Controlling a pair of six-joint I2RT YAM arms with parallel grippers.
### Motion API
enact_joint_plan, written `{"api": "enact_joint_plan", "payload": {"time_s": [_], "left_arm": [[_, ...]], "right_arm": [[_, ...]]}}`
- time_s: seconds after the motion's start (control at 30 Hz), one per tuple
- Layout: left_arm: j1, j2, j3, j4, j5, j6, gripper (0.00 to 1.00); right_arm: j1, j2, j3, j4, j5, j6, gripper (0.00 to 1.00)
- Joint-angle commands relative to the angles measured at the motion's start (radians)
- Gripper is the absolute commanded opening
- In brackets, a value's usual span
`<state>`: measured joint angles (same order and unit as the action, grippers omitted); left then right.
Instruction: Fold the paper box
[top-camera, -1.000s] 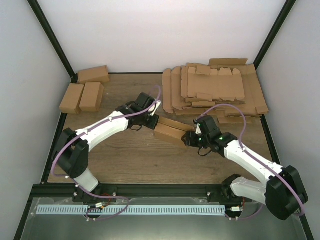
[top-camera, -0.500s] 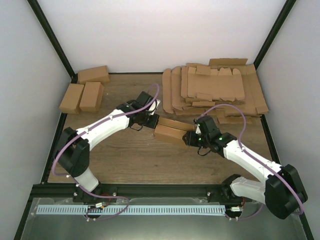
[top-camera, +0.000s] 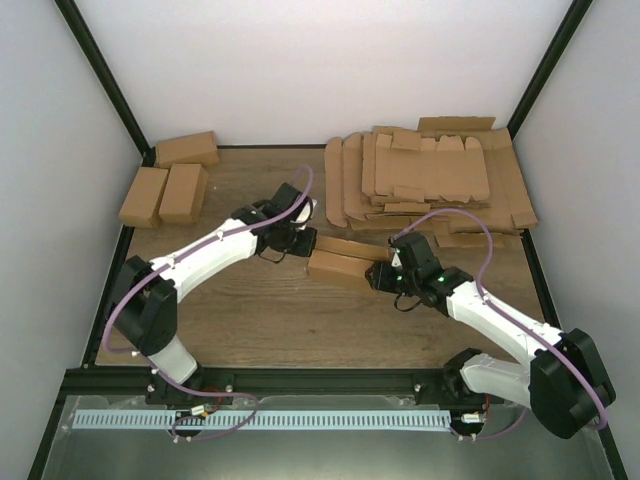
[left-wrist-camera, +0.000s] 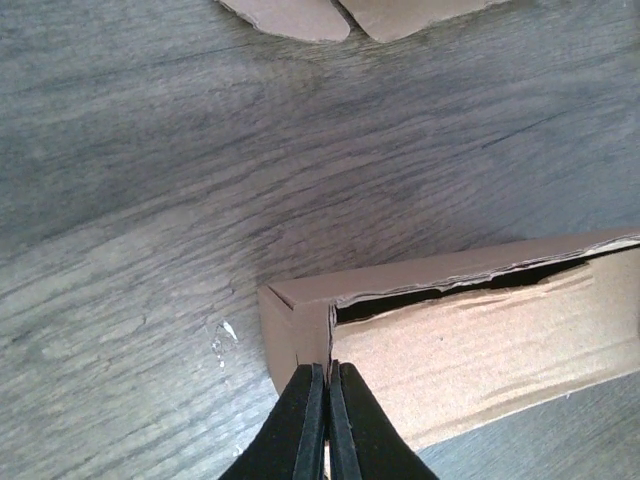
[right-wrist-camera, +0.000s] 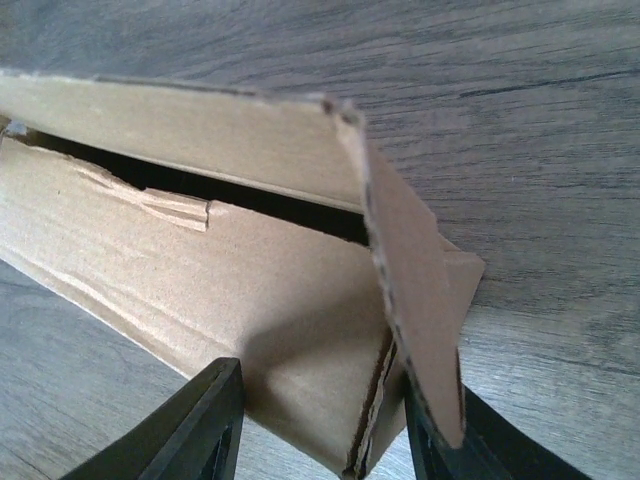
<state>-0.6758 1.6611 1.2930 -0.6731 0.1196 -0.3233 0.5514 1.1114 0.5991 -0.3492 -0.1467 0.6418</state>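
The half-folded paper box (top-camera: 338, 262) lies mid-table (top-camera: 260, 320) between the arms, one long seam gaping, and has slid slightly leftward since a second ago. The left gripper (left-wrist-camera: 327, 390) is pressed together, tips at the box's end corner. The right gripper (right-wrist-camera: 325, 395) has narrowed and edged left; its fingers stand apart astride the other end beside a raised flap, and whether they clamp it I cannot tell. The stack of flat blanks (top-camera: 430, 180) is unmoved.
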Motion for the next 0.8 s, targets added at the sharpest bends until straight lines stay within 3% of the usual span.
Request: {"api": "enact_joint_plan", "payload": {"time_s": [0.0, 0.33, 0.77], "left_arm": [[-0.017, -0.054, -0.091, 0.066, 0.085, -0.066, 0.04], [-0.060, -0.111, -0.254, 0.202, 0.025, -0.135, 0.04], [-0.123, -0.144, -0.321, 0.223, -0.091, -0.174, 0.04]], "right_arm": [[0.005, 0.011, -0.022, 0.010, 0.042, 0.024, 0.45], [0.006, 0.018, -0.011, 0.007, 0.039, 0.025, 0.45], [0.006, -0.021, -0.008, 0.002, 0.058, 0.013, 0.45]]}}
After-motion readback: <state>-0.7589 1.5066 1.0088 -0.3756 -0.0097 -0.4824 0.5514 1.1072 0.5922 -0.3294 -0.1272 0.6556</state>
